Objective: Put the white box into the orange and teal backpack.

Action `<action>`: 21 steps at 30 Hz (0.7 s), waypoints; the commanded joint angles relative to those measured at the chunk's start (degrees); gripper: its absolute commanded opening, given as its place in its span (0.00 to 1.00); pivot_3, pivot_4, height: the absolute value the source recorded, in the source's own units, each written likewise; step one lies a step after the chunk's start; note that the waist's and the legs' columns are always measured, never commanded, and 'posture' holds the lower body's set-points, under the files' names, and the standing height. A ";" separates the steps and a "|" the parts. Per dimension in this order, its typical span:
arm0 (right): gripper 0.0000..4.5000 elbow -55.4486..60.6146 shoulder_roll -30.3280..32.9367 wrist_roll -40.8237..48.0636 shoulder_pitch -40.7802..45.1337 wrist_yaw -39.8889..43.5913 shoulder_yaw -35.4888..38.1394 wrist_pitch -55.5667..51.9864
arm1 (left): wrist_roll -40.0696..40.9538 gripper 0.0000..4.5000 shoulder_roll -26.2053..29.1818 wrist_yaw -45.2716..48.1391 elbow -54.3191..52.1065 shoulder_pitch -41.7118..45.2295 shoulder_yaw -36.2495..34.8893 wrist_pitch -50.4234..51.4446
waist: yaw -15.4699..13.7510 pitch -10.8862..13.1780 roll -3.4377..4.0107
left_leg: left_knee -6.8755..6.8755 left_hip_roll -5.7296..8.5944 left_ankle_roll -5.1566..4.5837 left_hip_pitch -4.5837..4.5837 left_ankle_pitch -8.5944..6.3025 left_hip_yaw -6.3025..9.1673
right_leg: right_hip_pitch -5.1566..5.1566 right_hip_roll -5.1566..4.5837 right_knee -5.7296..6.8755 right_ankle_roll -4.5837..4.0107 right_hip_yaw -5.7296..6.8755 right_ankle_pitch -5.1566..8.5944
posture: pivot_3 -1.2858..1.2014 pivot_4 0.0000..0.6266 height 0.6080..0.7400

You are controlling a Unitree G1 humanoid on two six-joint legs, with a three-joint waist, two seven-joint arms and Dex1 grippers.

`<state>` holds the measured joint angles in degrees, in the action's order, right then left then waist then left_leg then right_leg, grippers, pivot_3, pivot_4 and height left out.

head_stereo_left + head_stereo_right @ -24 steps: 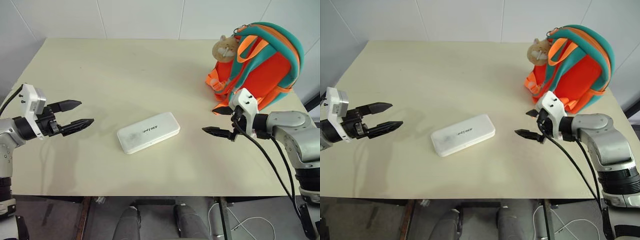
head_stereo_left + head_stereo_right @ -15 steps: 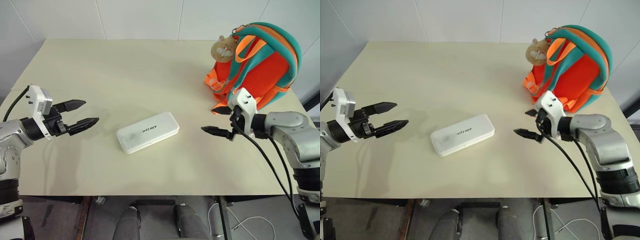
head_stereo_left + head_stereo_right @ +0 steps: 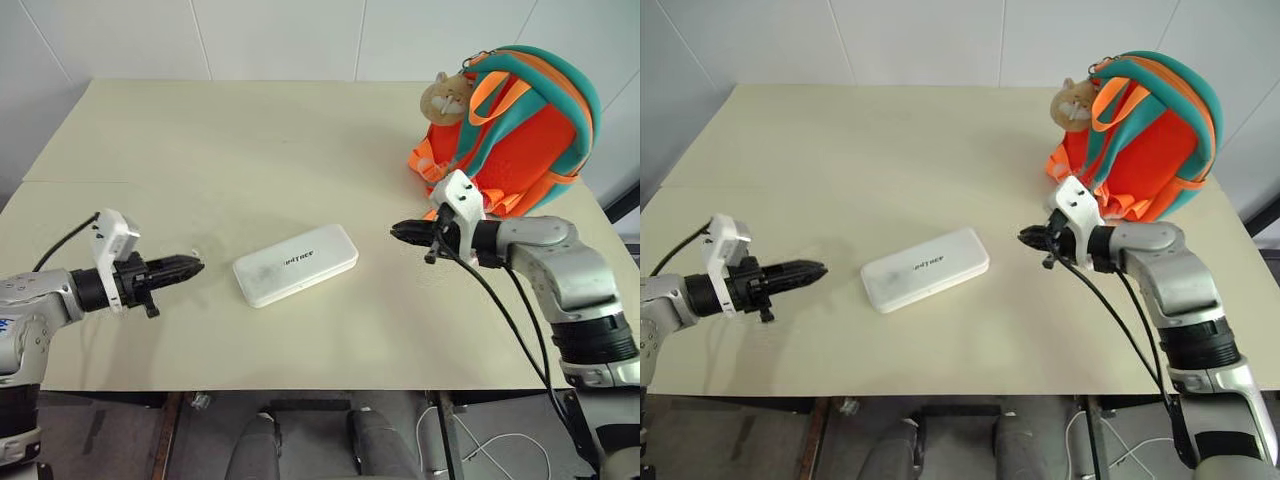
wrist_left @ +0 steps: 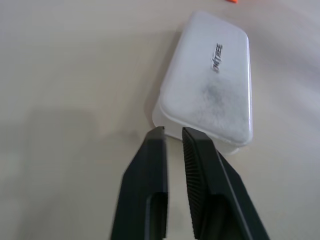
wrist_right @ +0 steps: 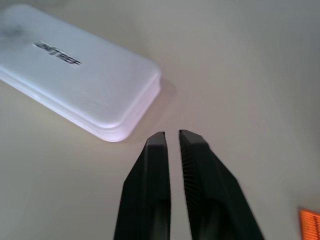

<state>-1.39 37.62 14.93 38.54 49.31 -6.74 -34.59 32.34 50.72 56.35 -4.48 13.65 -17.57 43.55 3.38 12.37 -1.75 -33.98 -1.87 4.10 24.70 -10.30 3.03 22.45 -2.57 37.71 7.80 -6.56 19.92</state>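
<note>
The white box (image 3: pixel 296 264) lies flat in the middle of the cream table, its dark lettering facing up. The orange and teal backpack (image 3: pixel 520 125) stands upright at the far right, a tan plush charm (image 3: pixel 447 97) hanging at its top. My left gripper (image 3: pixel 192 266) is shut and empty, level with the box and a short gap to its left; its wrist view shows the box's (image 4: pixel 210 77) near end just beyond the tips (image 4: pixel 172 132). My right gripper (image 3: pixel 398 230) is shut and empty, a little right of the box's far end (image 5: pixel 80 70), in front of the backpack.
The cream table (image 3: pixel 220 140) stretches wide behind the box, with a white tiled wall (image 3: pixel 280 35) at its far edge. A black cable (image 3: pixel 510 320) hangs from my right forearm over the table's front edge.
My left gripper has shut and moved right and nearer the table, toward the box. My right gripper has shut and moved left and up toward the box's right end.
</note>
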 commanded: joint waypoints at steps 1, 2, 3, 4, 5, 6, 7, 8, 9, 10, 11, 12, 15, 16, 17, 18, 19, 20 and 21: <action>0.00 -1.39 -1.95 -3.84 0.29 -3.42 -1.49 3.16 | 2.09 0.01 2.42 0.83 -1.44 0.35 2.74 6.84 | -0.01 0.00 0.00 | 0.02 0.00 0.00 0.01 0.00 0.00 | 0.01 0.00 0.01 -0.01 0.00 0.01 | 0.52 0.24 1.00; 0.00 -2.01 -2.69 -4.55 0.33 -4.01 -1.79 3.53 | 2.29 0.01 2.75 0.70 -1.35 0.57 3.49 8.63 | -0.01 0.00 0.00 | 0.02 0.00 0.00 0.02 0.00 0.00 | 0.03 -0.01 0.01 -0.01 0.00 0.01 | 0.52 0.24 1.00; 0.00 -3.02 -3.58 -5.39 0.43 -4.89 -2.16 3.96 | 2.35 0.01 2.69 0.55 -0.83 0.86 4.28 9.71 | -0.01 0.00 0.00 | 0.03 0.00 0.00 0.03 0.00 -0.01 | 0.04 -0.01 0.01 -0.01 0.00 0.01 | 0.52 0.24 1.00; 0.00 -5.05 -4.94 -6.87 0.98 -7.02 -2.66 3.82 | 2.12 0.01 2.12 0.26 0.07 1.07 5.07 10.09 | -0.03 0.00 0.00 | 0.05 0.01 0.01 0.03 0.00 -0.01 | 0.04 -0.01 0.00 -0.01 0.00 0.01 | 0.52 0.24 1.00; 0.00 -6.31 -5.93 -7.98 1.29 -8.56 -2.96 3.61 | 1.99 0.01 1.76 0.09 0.59 1.08 5.52 10.39 | 0.00 0.00 0.00 | 0.06 0.01 0.01 0.02 0.00 -0.01 | 0.04 -0.01 0.00 -0.01 0.00 0.01 | 0.52 0.24 1.00; 0.00 -7.25 -7.00 -8.45 1.90 -9.51 -3.16 2.68 | 1.50 0.01 1.36 -0.47 1.09 1.29 5.86 10.23 | 0.02 0.00 0.00 | 0.06 0.00 0.01 0.01 0.00 -0.01 | 0.03 0.00 0.01 -0.01 0.00 0.01 | 0.52 0.24 1.00; 0.00 -7.77 -7.86 -8.55 2.35 -9.87 -3.19 2.30 | 1.43 0.01 0.91 -0.75 1.45 1.67 6.04 10.21 | 0.02 0.00 0.00 | 0.06 0.00 0.01 0.01 0.00 0.00 | 0.05 0.00 0.03 -0.01 0.00 0.01 | 0.52 0.24 1.00; 0.00 -8.03 -8.45 -8.53 2.59 -9.74 -3.26 2.46 | 1.45 0.01 0.22 -0.92 1.67 2.02 6.05 9.56 | 0.00 0.00 0.00 | 0.06 0.00 0.01 0.00 0.00 -0.01 | 0.03 0.00 0.04 -0.01 0.00 0.01 | 0.52 0.24 1.00; 0.00 -8.13 -8.87 -8.83 2.66 -9.63 -3.56 2.87 | 1.49 0.01 -0.69 -0.97 2.00 2.30 6.03 8.52 | -0.02 0.00 0.00 | 0.06 0.00 0.02 0.00 0.01 0.00 | 0.05 0.00 0.06 -0.01 0.00 0.01 | 0.52 0.24 1.00; 0.00 -8.10 -9.26 -9.12 2.59 -9.48 -3.92 3.02 | 1.46 0.01 -1.65 -0.90 2.37 2.47 6.18 7.51 | -0.05 0.00 0.00 | 0.06 0.00 0.02 0.00 0.01 0.00 | 0.04 0.00 0.07 -0.01 0.00 0.01 | 0.52 0.24 1.00; 0.00 -7.90 -9.64 -9.33 2.50 -9.32 -4.27 2.79 | 1.36 0.01 -2.37 -0.92 2.69 2.55 6.49 7.04 | -0.05 0.00 0.00 | 0.06 0.00 0.02 0.00 0.01 -0.01 | 0.04 0.00 0.07 -0.01 0.00 0.01 | 0.52 0.24 1.00; 0.00 -7.55 -10.01 -9.48 2.40 -9.13 -4.63 2.53 | 1.29 0.01 -2.90 -0.99 2.97 2.60 6.88 6.99 | -0.05 0.00 0.00 | 0.06 0.01 0.02 0.00 0.01 -0.01 | 0.04 -0.01 0.06 -0.01 0.00 0.01 | 0.52 0.24 1.00; 0.00 -6.38 -10.98 -9.64 2.16 -8.64 -5.22 1.96 | 0.96 0.01 -3.75 -0.90 3.14 2.59 7.91 6.53 | -0.03 0.00 0.00 | 0.06 0.00 0.02 0.00 0.01 0.00 | 0.03 0.00 0.05 -0.01 0.01 0.01 | 0.52 0.24 1.00; 0.00 -5.64 -11.40 -9.52 2.00 -8.37 -5.54 1.76 | 0.50 0.01 -4.42 -1.12 3.50 2.85 8.25 5.34 | 0.00 0.00 0.00 | 0.06 0.00 0.02 0.00 0.01 0.00 | 0.04 0.00 0.06 -0.01 0.01 0.01 | 0.52 0.24 1.00; 0.00 -4.64 -11.85 -9.19 1.75 -8.02 -5.95 1.35 | 0.02 0.01 -5.36 -1.48 4.16 3.30 8.54 3.90 | -0.02 0.00 0.00 | 0.06 0.00 0.02 -0.01 0.01 0.00 | 0.04 0.00 0.07 -0.01 0.01 0.01 | 0.52 0.24 1.00; 0.00 -3.58 -12.23 -8.88 1.50 -7.61 -6.44 1.05 | -0.48 0.01 -6.07 -1.83 4.85 3.77 9.05 3.05 | -0.09 0.00 0.00 | 0.06 0.00 0.02 -0.01 0.01 0.00 | 0.04 0.00 0.07 -0.01 0.01 0.01 | 0.52 0.24 1.00; 0.00 -2.53 -12.54 -8.57 1.31 -7.23 -6.84 0.60 | -0.87 0.01 -6.62 -1.86 5.32 4.12 9.61 2.34 | -0.12 0.00 0.00 | 0.05 0.00 0.02 -0.02 0.01 0.01 | 0.03 0.00 0.09 -0.01 0.01 0.01 | 0.52 0.24 1.00; 0.00 -1.62 -12.72 -8.39 1.18 -6.99 -7.05 0.05 | -1.07 0.01 -6.90 -1.60 5.53 4.32 10.07 1.87 | -0.10 0.00 0.00 | 0.04 0.00 0.02 -0.02 0.01 0.01 | 0.03 0.00 0.11 -0.01 0.01 0.01 | 0.52 0.24 1.00; 0.00 -0.83 -12.83 -8.21 1.11 -6.69 -7.12 -0.40 | -1.19 0.01 -7.10 -1.34 5.71 4.49 10.34 1.56 | -0.10 0.00 0.00 | 0.03 0.01 0.03 -0.02 0.01 0.01 | 0.03 0.00 0.11 0.00 0.01 0.01 | 0.52 0.24 1.00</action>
<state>-5.52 24.80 5.78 39.78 41.58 -13.95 -34.42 31.49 43.54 54.64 1.24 17.42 -7.40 46.61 3.28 12.37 -1.75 -33.94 -1.86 4.12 24.68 -10.29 3.03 22.47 -2.57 37.80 7.80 -6.55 19.92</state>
